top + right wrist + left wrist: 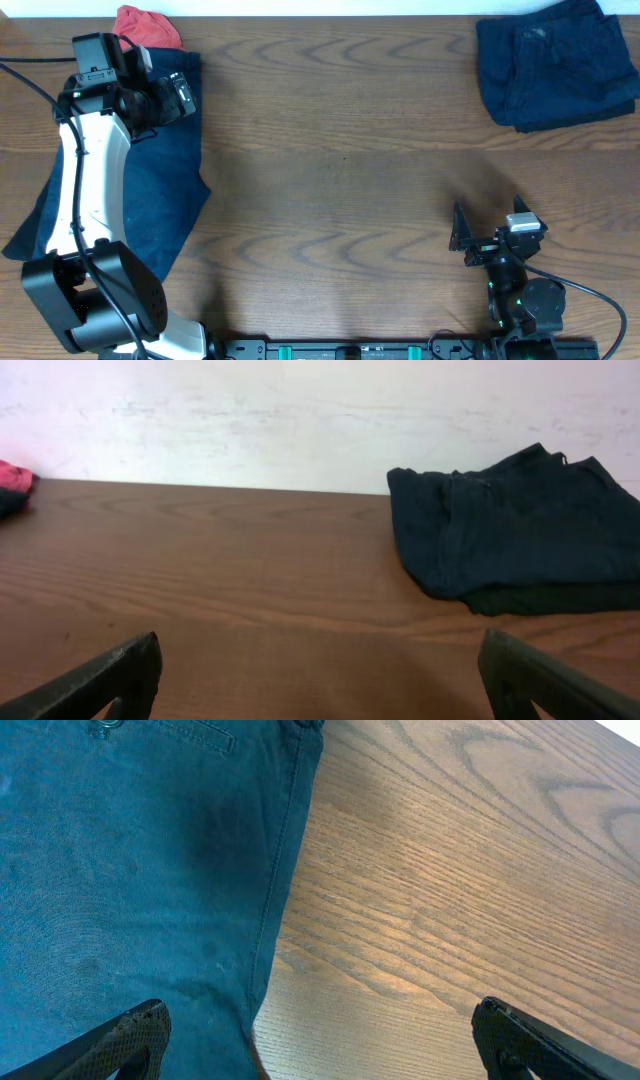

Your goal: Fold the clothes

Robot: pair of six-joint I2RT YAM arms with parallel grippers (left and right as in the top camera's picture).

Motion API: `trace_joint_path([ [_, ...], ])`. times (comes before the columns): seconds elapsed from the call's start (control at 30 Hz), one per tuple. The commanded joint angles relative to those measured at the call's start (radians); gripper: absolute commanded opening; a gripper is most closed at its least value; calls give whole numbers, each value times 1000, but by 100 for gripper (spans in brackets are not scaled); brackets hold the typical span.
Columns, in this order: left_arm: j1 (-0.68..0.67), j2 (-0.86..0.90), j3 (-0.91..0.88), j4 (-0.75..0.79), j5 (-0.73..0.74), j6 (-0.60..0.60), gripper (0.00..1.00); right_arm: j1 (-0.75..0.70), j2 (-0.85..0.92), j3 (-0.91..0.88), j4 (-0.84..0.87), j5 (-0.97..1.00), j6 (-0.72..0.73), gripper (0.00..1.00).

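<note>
Navy clothes lie partly beneath the gaping left gripper; right gripper gapes apart.

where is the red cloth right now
Overhead view: the red cloth lies at the table's far left corner, by the far end of the spread navy garment.

Garment left, stack back right

no readable text, labels or numbers anywhere (none on the garments)
</note>
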Motion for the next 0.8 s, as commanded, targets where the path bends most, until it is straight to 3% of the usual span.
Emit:
trace_joint_path([
  [0.0,0,14,-3,-24,-7,4,98,-8,-10,-5,0,10,14,99],
  [0.3,-8,-76,-7,-127,13,-37,98,-8,-10,-5,0,10,14,99],
  [0.53,-32,-315,-171,119,-39,11,98,-8,-10,-5,0,10,14,99],
  [0.77,-32,-663,-567,436,-42,104,98,-8,-10,-5,0,10,14,99],
])
